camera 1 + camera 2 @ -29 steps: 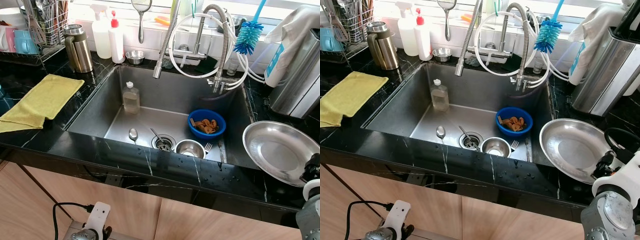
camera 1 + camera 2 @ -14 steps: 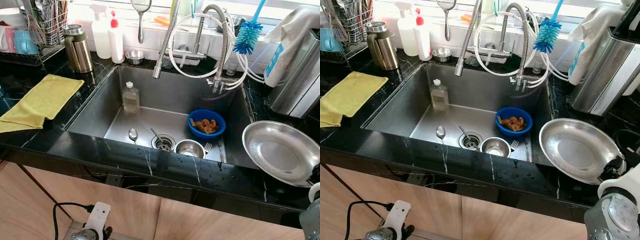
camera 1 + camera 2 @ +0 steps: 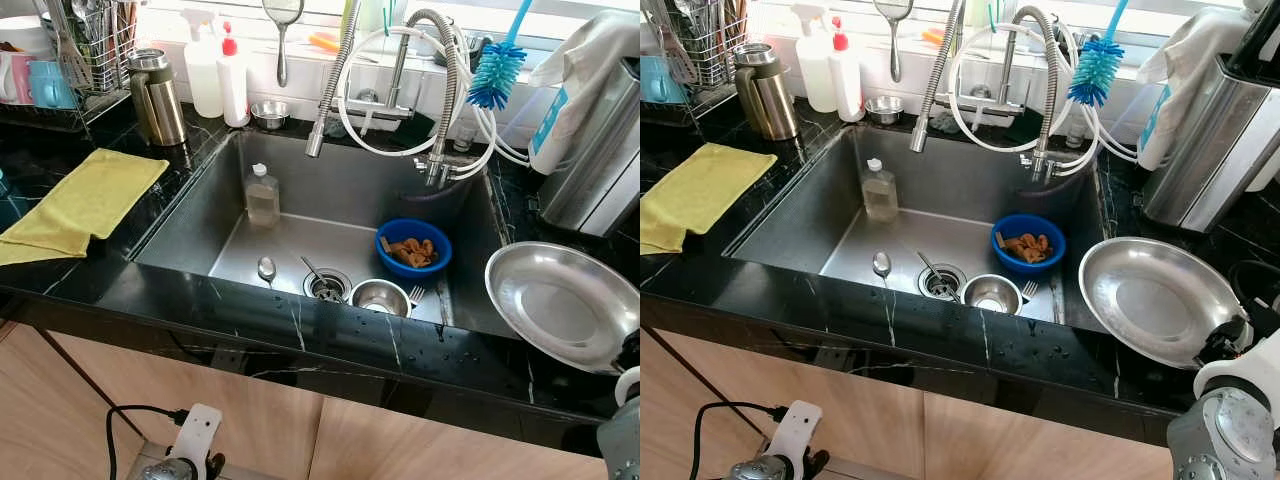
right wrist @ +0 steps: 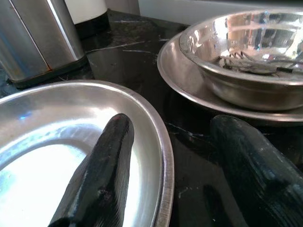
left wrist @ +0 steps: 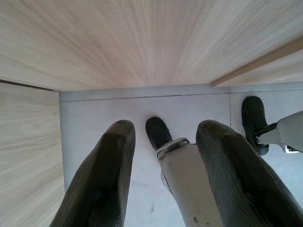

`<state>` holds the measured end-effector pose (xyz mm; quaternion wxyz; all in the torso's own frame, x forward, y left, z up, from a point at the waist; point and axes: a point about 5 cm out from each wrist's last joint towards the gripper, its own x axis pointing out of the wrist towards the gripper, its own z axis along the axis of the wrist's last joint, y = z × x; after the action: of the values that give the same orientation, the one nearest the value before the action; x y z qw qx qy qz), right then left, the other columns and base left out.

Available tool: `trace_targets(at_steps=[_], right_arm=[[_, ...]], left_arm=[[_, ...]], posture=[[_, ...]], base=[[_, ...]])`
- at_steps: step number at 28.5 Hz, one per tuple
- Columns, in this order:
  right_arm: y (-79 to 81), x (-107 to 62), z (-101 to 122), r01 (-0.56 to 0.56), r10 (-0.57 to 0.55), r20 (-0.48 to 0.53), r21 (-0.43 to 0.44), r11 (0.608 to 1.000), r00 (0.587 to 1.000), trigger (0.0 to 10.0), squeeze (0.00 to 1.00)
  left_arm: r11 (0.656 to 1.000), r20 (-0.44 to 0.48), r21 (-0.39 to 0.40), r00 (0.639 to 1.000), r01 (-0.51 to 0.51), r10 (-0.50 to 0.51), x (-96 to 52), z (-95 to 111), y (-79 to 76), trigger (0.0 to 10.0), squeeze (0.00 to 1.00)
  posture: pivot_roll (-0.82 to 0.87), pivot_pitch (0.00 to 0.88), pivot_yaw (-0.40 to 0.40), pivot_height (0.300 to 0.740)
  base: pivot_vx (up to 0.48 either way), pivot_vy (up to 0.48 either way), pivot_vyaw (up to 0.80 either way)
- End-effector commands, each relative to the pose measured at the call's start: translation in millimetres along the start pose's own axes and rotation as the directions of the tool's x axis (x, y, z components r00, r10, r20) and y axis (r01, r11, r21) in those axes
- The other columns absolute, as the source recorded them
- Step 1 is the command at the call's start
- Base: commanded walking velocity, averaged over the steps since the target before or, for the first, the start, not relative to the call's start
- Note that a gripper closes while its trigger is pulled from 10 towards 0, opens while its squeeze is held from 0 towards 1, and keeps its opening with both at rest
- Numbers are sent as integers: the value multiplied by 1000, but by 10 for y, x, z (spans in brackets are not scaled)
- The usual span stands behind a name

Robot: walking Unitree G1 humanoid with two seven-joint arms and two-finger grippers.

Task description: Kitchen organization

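Observation:
A wide steel plate (image 3: 1150,295) lies on the black counter right of the sink (image 3: 200,200). My right gripper (image 4: 165,170) is open at the plate's near right rim (image 3: 1230,340). One finger (image 4: 102,175) hovers over the plate's inside (image 4: 57,156), the other (image 4: 255,165) over the counter. In the sink sit a blue bowl (image 3: 414,247) with food scraps, a small steel bowl (image 3: 380,296), a spoon (image 3: 266,268), a fork (image 3: 417,293) and a clear bottle (image 3: 262,195). My left gripper (image 5: 161,179) hangs open beside the cabinet, pointing at the floor.
A yellow cloth (image 3: 85,200), a steel flask (image 3: 158,97), spray bottles (image 3: 205,65) and a dish rack (image 3: 70,60) are left of the sink. A blue brush (image 3: 497,70) and steel canister (image 3: 590,160) stand at right. Beyond the plate, a steel bowl (image 4: 255,61) sits on another plate.
My right arm has sunk a little toward the plate's near right rim. The plate and the things in the sink have not moved.

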<state>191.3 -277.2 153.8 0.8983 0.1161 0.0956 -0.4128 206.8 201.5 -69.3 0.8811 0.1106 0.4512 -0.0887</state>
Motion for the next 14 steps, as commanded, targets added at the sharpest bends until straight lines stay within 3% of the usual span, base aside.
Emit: trace_targets(at_steps=[1, 14], right_arm=[[11, 17, -45, -1, 2, -41, 15, 1000, 999, 10000, 0], [93, 24, -112, -33, 38, -94, 59, 998, 995, 10000, 0]], left_arm=[[1000, -8, 12, 1000, 3, -3, -3, -26, -8, 10000, 0], [1000, -10, 11, 1000, 3, -3, -4, -30, -6, 10000, 0]], posture=[[5, 30, -88, 740], [10, 40, -93, 740]], base=[[0, 0, 0], [0, 0, 0]])
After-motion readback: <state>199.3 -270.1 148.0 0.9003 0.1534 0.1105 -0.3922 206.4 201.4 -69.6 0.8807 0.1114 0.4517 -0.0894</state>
